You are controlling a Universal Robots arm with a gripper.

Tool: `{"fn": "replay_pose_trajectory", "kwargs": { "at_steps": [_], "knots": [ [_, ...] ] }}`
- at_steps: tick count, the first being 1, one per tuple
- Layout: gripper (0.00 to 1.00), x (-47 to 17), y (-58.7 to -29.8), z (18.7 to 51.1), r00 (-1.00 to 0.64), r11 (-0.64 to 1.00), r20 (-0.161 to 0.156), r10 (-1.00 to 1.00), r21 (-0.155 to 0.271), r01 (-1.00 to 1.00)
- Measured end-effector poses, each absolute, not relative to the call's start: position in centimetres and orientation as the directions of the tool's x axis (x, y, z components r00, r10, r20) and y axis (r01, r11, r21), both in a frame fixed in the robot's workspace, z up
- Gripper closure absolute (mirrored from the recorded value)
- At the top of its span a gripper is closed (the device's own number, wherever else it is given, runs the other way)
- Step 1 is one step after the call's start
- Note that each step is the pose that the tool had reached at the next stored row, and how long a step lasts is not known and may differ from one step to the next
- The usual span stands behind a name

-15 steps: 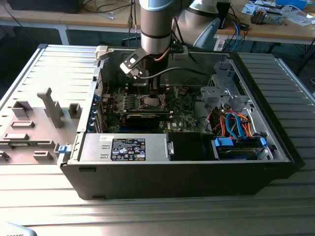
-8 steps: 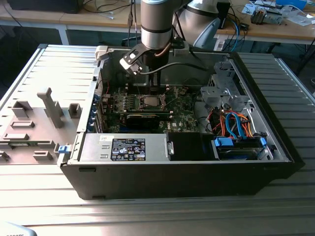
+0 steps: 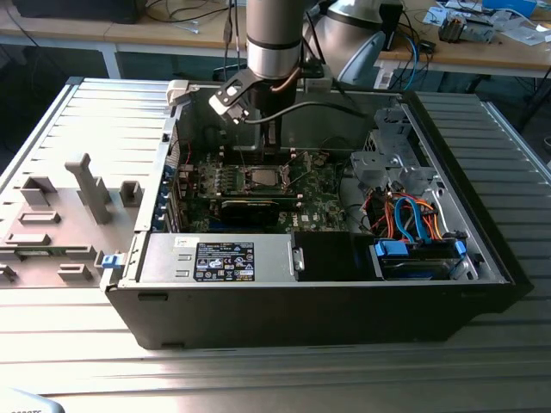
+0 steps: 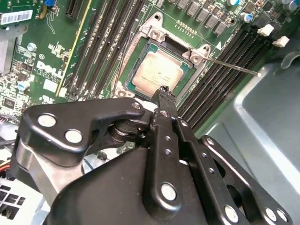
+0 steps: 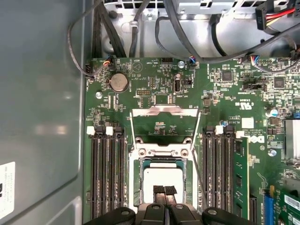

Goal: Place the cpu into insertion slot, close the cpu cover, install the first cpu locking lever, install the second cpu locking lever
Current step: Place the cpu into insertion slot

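The cpu (image 5: 163, 174) lies flat in the insertion slot (image 5: 161, 152), its dull metallic face up; it also shows in the second wrist view as the cpu (image 4: 157, 70). The cpu cover (image 5: 164, 111) stands swung open on the far side of the slot. Thin wire locking levers (image 5: 131, 126) are raised on either side, and one lever (image 4: 234, 65) sticks out sideways. My gripper (image 5: 164, 190) is shut with nothing between its fingers, its tips over the cpu's near edge. In the exterior view the gripper (image 3: 271, 151) hangs straight above the socket (image 3: 261, 179).
Black memory slots (image 5: 107, 173) flank the socket on both sides. Cables (image 5: 187, 33) run across the board's far edge. A drive cage with blue and orange cables (image 3: 413, 219) stands at the exterior view's right, and a power supply (image 3: 219, 258) sits at the front.
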State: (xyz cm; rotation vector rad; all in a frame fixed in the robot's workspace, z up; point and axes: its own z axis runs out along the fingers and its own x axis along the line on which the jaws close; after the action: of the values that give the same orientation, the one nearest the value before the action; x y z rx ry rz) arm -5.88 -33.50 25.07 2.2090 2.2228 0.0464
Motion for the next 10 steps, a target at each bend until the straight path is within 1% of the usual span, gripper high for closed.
{"fn": "replay_pose_trajectory", "kwargs": {
  "at_steps": [10],
  "knots": [
    [0.89, -5.9, -33.5, 27.0, -0.006, 0.006, 0.015, 1.000, 0.026, 1.000]
  ]
}}
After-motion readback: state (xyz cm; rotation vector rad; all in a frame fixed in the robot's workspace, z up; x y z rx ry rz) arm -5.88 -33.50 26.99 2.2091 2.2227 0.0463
